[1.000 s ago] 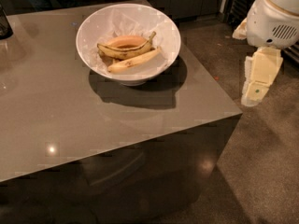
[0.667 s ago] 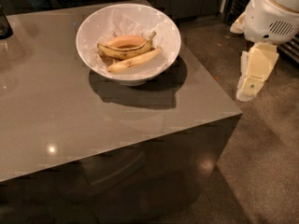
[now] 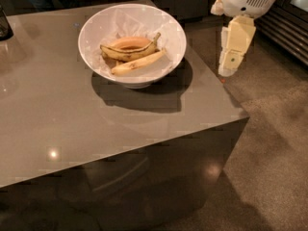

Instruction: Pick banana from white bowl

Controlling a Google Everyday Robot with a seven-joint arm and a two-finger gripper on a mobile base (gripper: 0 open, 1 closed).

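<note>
The white bowl (image 3: 166, 25) stands at the back right of the grey table. In it lies the banana (image 3: 138, 62), pale yellow and nearly straight, at the front of the bowl. A darker, curved, brown-speckled banana (image 3: 129, 53) with an upturned stem lies just behind it and touches it. My gripper (image 3: 227, 70), cream coloured, hangs pointing down to the right of the bowl. It is past the table's right edge, over the floor, and holds nothing.
The grey table (image 3: 72, 124) ends in a right edge just left of the gripper and a front edge below. A dark glass object (image 3: 4, 25) stands at the far left. A ribbed dark unit (image 3: 288, 30) stands on the right. A pale orange thing (image 3: 131, 43) lies in the bowl.
My gripper has moved left and up in the view, closer to the table's right edge and the bowl. The bowl and both bananas have not moved.
</note>
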